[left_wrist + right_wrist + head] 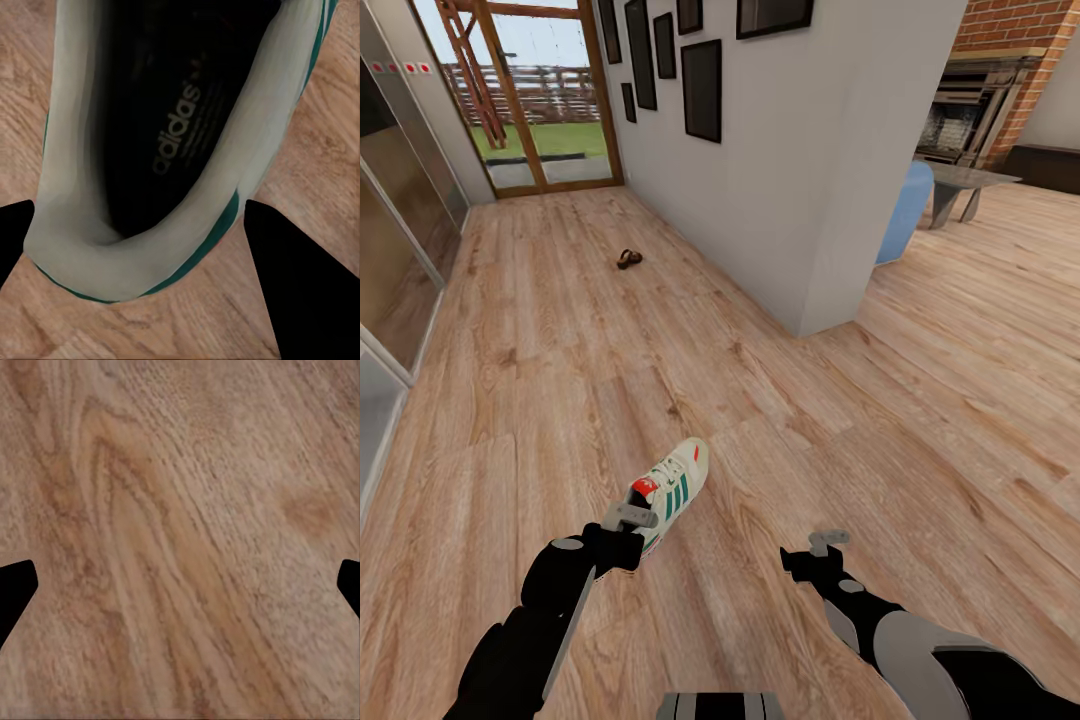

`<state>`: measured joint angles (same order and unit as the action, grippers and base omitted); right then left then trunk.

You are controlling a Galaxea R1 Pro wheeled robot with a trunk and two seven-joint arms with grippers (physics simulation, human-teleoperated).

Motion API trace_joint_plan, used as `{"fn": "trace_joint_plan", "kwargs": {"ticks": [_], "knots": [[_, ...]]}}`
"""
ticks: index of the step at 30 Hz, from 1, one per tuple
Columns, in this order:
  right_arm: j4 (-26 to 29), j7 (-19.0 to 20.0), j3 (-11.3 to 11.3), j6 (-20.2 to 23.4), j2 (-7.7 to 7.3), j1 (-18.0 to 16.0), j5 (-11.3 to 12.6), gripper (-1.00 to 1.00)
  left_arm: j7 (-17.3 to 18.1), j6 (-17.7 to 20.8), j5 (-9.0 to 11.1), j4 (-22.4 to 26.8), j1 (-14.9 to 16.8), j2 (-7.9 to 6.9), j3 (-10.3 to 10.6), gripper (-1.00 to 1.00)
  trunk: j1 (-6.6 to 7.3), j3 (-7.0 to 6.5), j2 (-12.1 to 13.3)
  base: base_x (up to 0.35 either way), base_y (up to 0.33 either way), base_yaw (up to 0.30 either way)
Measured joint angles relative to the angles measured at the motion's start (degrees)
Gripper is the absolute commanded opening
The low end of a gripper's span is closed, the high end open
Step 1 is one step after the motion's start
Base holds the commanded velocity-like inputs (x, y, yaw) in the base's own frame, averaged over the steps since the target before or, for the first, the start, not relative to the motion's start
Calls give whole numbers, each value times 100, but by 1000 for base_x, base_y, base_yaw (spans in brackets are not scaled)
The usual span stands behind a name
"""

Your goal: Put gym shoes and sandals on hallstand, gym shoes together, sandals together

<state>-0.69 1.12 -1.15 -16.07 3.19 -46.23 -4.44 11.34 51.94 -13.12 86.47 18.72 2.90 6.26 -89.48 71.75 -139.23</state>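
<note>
Cream-white lace-up sneaker with green stripes (671,488) lies on the wood-plank floor (560,380); its heel collar is gripped between the left claw's fingers. Fingers should stay closed while lifting.

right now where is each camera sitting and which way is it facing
Head view: high on the robot, looking forward and down the corridor floor; both arms show, left gripper at the gym shoe, right gripper over bare planks, a sandal far ahead.
Left wrist view: looks down into the gym shoe's opening; dark fingers either side.
Right wrist view: faces floor planks; fingers wide apart.
Shared: head and left wrist views show the same shoe.
</note>
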Motion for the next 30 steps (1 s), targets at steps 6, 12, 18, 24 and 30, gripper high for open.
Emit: {"fn": "trace_joint_plan", "kwargs": {"ticks": [6, 12, 18, 24, 30], "knots": [[38, 42, -19, 5, -9, 0, 13, 100, -1, 0, 0, 0, 0, -3, -2, -100, 0, 0, 0, 336, 0, 0], [1074, 31, -24, 58, -10, -16, 28, 100, -6, 0, 0, -4, 0, -8, -4, -100, 0, 0, 0, 337, 49, 0], [3031, 23, -4, 1681, -4, -19, 38, 100, -9, 0, 5, -6, 0, -14, -21, -100, 0, -1, 0, 326, 140, 0], [4997, 26, -3, 5451, 13, -18, 39, 100, -9, -1, 3, -7, 0, -17, -43, -100, 0, 0, 0, 315, 178, 0], [5227, 28, 8, 6115, 21, -18, 40, 100, -2, -2, -13, -7, 0, -18, -319, -100, 0, 0, 0, 310, 188, 0]]}}
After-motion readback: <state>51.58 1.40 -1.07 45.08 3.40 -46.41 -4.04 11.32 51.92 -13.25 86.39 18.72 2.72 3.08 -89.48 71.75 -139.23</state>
